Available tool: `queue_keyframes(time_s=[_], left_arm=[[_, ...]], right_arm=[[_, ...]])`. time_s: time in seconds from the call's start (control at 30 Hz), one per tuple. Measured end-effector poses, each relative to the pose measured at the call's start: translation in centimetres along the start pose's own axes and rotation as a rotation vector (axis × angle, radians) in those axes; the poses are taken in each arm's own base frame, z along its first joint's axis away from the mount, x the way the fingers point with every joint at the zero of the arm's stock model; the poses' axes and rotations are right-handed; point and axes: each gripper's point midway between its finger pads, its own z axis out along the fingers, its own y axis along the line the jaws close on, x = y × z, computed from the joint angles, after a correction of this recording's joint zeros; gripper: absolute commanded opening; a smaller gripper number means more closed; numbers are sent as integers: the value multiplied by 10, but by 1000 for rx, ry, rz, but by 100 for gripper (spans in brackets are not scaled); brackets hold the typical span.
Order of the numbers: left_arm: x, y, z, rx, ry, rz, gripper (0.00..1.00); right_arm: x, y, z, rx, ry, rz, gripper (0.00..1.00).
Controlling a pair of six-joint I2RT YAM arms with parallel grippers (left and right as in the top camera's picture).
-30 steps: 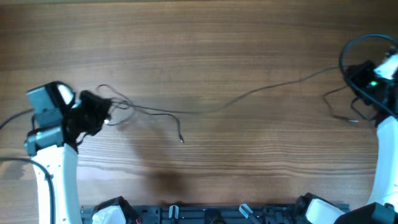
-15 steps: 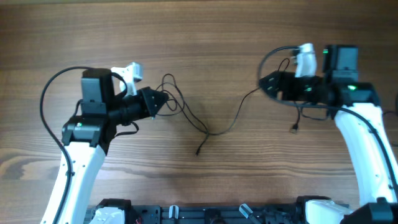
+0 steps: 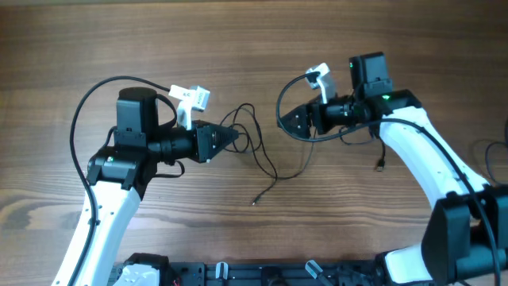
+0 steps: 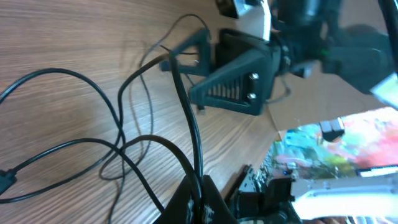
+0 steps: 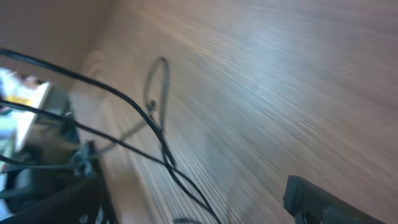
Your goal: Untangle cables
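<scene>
Cables [image 4: 194, 127] now lie slack in loops at mid-table [image 3: 254, 48], between the 2 arms, no longer stretched left to right. Left gripper [image 3: 240, 139] stays pinched on the bundle. Right gripper [image 3: 286, 123] has spread wide and holds nothing. Judgement: a fresh grasp is needed.

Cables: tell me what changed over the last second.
The left hand and the right hand swung in from the far sides of the table toward the middle. The cables, stretched out across the table before, now sag in loose loops between them. The right hand has opened. The left hand stays shut on the cables, as before.
</scene>
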Motion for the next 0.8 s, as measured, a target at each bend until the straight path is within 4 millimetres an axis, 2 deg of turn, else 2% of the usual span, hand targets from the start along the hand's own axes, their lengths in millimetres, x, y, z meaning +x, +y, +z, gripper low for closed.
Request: queue_keyframes(time_s=[0.23,0.3,0.37,0.57,0.6,0.63,0.7,0.73,0.77,0.8], left_arm=[[4,-13,-1,77,23,16,4],[5,-17,-1,98,29,16,4],[6,-19,-1,112,33,16,4],[8,-26,-2,150,43,19,4],[8,-26,-2,152,43,19,4],[8,-26,-2,155,44,19,4],[8,-27,-2,157,45,19,4],[8,-27,-2,159,45,19,4],[8,-27,-2,159,45,19,4],[8,-27,-2,159,45,19,4]], right_arm=[[-21,35,12,-154,-67,-192,93],[-25,43,16,-173,-77,-239,82],[-28,49,20,-182,-86,-278,76],[-39,53,28,-150,-113,-327,75],[-40,54,29,-145,-117,-326,73],[-41,55,30,-144,-118,-327,67],[-42,58,33,-147,-120,-336,38],[-42,61,36,-147,-119,-340,15],[-42,62,39,-142,-118,-349,4],[-42,63,43,-130,-114,-352,4]])
